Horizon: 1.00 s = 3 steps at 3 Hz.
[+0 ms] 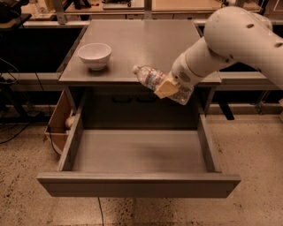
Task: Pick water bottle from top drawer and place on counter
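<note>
The water bottle (148, 76), clear ribbed plastic with a white cap and red-and-white label, lies tilted in my gripper (170, 88), cap pointing left and up. The gripper is shut on the bottle's lower half and holds it in the air at the counter's (141, 46) front edge, above the back of the top drawer (137, 185). The drawer stands pulled fully open and its floor is bare. My white arm (234, 39) reaches in from the upper right.
A white ceramic bowl (94, 55) sits on the counter's left side. A small brown cardboard box (57, 121) hangs beside the cabinet's left side. Wooden workbench tops (128, 6) run behind. The speckled floor (247, 145) lies around the cabinet.
</note>
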{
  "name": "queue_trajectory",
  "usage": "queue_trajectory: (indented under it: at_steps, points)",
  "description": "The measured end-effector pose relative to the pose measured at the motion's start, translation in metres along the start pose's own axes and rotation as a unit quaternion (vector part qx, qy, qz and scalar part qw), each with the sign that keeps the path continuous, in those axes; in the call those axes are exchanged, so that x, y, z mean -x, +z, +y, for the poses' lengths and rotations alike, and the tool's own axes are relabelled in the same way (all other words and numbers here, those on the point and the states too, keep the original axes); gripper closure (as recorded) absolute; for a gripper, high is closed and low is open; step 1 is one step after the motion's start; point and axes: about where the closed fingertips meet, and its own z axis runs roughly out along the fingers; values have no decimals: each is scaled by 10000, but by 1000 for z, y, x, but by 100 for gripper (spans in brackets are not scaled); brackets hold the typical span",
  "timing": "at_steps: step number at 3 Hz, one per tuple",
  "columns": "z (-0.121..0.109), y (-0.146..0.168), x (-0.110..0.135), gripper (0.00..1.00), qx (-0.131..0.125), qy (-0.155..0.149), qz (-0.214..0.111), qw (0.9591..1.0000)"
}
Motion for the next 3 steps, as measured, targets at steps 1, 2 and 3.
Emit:
queue_trajectory:
  at_steps: [1,2,3]
  points:
    - [-31,27,37,100,45,43,-205,9998]
    - [-69,55,61,100,-16,179,-306,9994]
    - [-107,83,66,100,-105,473,-289,9984]
